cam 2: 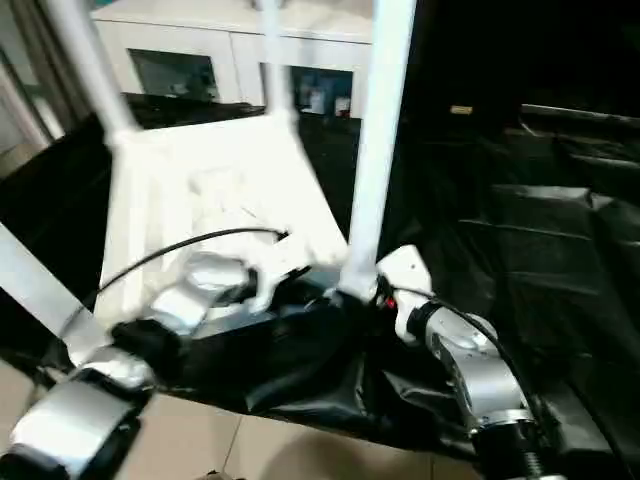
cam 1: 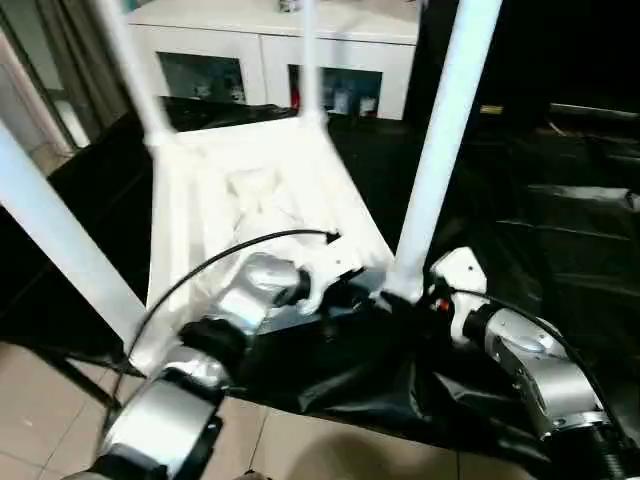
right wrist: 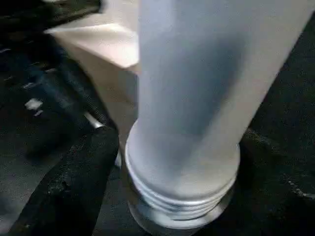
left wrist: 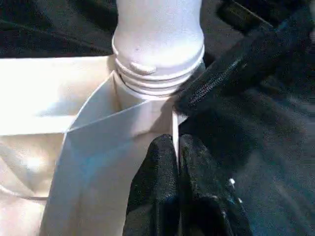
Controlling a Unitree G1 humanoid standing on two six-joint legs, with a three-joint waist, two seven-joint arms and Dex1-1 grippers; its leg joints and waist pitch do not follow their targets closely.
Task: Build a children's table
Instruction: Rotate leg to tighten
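Silver forearms frame the children's table (cam 1: pixel 250 200), which lies upside down on a black sheet (cam 1: pixel 560 230), legs pointing up. Its near-right leg (cam 1: pixel 440 150) sits in the corner socket with thread still exposed. Left gripper (left wrist: pixel 174 162) is pinched closed on the rim beside that socket. Right gripper (cam 1: pixel 405 290) is at the leg's base; whether it grips cannot be determined. White cabinet (cam 1: pixel 280 50) stands behind.

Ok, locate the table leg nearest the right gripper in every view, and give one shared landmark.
Left eye view: the leg rises right of centre.
Right eye view: at centre.
Left wrist view: its threaded base at the top.
Right wrist view: its shaft and threads cover the middle.
Landmark: the corner socket of the tabletop.
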